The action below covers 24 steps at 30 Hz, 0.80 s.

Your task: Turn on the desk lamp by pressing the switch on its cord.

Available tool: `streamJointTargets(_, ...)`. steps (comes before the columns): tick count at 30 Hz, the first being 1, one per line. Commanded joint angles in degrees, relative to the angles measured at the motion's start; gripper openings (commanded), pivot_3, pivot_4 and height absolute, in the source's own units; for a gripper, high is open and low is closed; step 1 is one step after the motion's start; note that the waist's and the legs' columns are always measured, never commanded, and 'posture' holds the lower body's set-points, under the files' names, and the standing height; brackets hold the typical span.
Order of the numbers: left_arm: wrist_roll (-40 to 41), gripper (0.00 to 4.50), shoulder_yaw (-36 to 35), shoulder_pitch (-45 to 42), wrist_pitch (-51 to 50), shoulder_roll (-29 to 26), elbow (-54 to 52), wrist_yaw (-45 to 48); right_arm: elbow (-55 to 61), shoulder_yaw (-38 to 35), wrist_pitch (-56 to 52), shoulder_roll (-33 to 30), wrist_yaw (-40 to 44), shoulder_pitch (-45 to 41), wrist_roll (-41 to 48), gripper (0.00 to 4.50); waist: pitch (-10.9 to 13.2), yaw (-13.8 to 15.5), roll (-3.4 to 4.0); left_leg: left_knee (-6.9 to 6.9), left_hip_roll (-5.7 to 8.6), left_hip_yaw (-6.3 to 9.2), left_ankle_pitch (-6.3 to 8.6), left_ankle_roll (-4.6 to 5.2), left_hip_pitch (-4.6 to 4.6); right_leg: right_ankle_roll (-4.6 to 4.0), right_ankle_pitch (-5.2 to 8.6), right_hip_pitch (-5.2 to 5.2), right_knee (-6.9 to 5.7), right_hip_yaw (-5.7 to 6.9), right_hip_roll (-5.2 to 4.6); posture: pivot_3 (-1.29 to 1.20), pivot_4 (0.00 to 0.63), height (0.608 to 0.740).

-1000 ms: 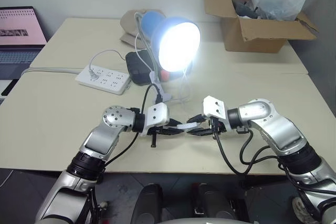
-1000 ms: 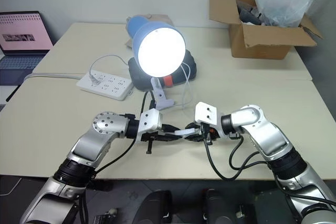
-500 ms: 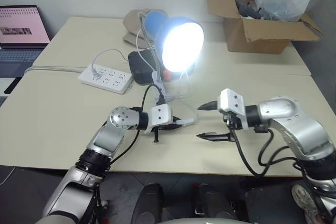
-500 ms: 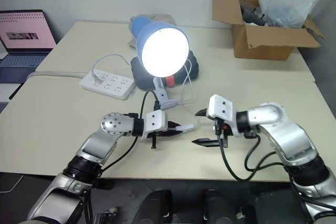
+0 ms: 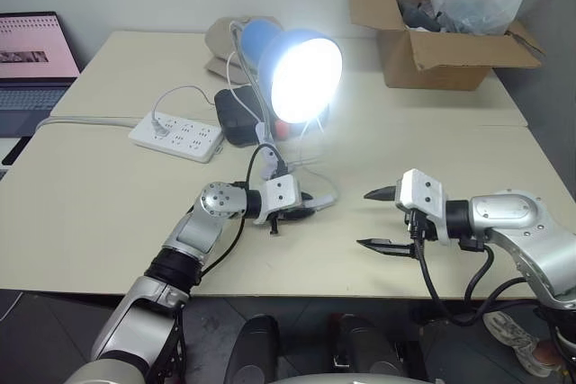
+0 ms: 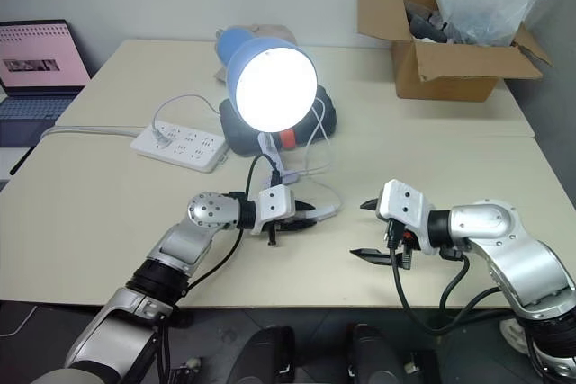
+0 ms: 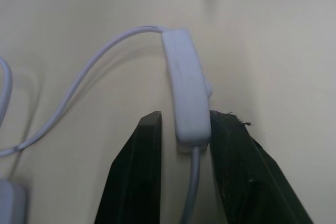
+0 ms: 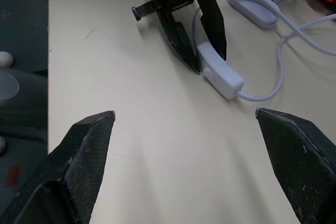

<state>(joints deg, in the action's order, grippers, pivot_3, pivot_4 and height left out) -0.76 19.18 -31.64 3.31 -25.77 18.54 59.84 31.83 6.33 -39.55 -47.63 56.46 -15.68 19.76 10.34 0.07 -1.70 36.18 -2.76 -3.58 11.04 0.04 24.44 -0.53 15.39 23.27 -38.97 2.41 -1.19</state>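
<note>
The desk lamp (image 5: pixel 304 74) stands lit at mid-table, its blue shade facing me. Its thin white cord (image 8: pixel 294 35) loops from the clip base (image 8: pixel 257 6) down to the switch (image 7: pixel 186 93), a slim white oblong lying on the table. My left gripper (image 7: pixel 181 116) straddles the switch's near end. One finger touches it and the other stands a narrow gap off, so the jaws are open. To the right of the switch my right gripper (image 5: pixel 364 218) is wide open and holds nothing.
A white power strip (image 5: pixel 175 137) lies left of the lamp, with a dark object (image 5: pixel 236 119) behind the lamp. An open cardboard box (image 5: pixel 441 38) with a plastic bag sits at the back right. A laptop (image 5: pixel 31 56) is at the far left.
My right gripper opened wide and drew away to the right from the switch. My left gripper sank toward the table and loosened around the switch. The lamp is lit throughout.
</note>
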Motion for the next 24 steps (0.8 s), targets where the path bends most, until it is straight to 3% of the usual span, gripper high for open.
streamJointTargets(1,2.2,2.41,-2.4,-0.9,-0.1,0.2,-2.1,0.2,1.9,-1.8,0.1,-0.7,-0.7,0.4,1.1,4.50,0.0,0.0,0.00,0.00,0.00,0.00,0.00,0.00,0.00,0.00,0.00,0.00,0.00,0.00,0.00,0.00,0.150,0.740)
streamJointTargets(5,5.8,3.37,-4.8,1.4,-3.0,-2.6,-9.7,2.6,1.6,-2.3,0.6,-1.0,-0.7,0.7,1.3,4.50,0.0,-0.1,0.00,0.00,-0.01,0.00,0.00,0.00,0.00,0.00,0.00,0.00,0.00,0.00,0.00,0.00,0.150,0.740)
streamJointTargets(10,10.6,3.37,-12.5,5.2,-13.6,-8.1,-21.4,-0.6,0.7,-4.9,1.8,-1.6,-0.3,1.3,2.4,4.50,0.0,-0.3,0.00,-0.01,-0.03,0.02,0.00,0.00,0.00,0.00,0.00,0.00,0.00,0.01,0.00,0.00,0.150,0.740)
streamJointTargets(16,14.2,3.37,-21.8,16.5,-20.7,-16.7,-33.2,-1.8,-1.4,-11.4,7.9,-2.1,1.8,4.0,3.9,4.50,0.0,-0.2,0.01,-0.06,-0.02,-0.01,0.00,-0.01,-0.05,0.00,0.02,-0.03,0.04,-0.03,-0.03,0.00,0.150,0.740)
streamJointTargets(24,21.5,3.37,-25.5,23.6,-26.8,-17.9,-40.2,-2.1,-5.5,-12.1,13.1,-4.1,7.1,4.1,5.3,4.50,0.0,0.4,0.00,0.00,0.02,0.03,0.00,-0.01,-0.05,0.02,-0.01,-0.07,0.05,0.06,-0.12,0.00,0.150,0.740)
